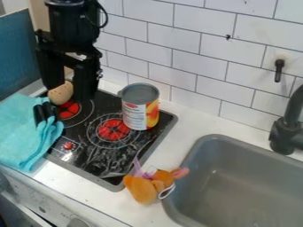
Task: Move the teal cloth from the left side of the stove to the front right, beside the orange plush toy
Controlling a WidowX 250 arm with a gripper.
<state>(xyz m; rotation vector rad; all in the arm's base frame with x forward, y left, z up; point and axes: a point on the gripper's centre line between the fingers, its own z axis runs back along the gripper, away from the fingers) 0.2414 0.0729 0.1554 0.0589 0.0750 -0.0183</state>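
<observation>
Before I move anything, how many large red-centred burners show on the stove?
2. One burner is left of the can's base; the other is farther left, partly behind the tan round item. The blue cloth covers part of the stove, so more may be hidden.

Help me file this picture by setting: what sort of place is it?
Most likely a toy or mock-up kitchen corner: it has a black stovetop with red burner spots, a grey rectangular sink with a black faucet, and a white brick-tiled wall.
</observation>
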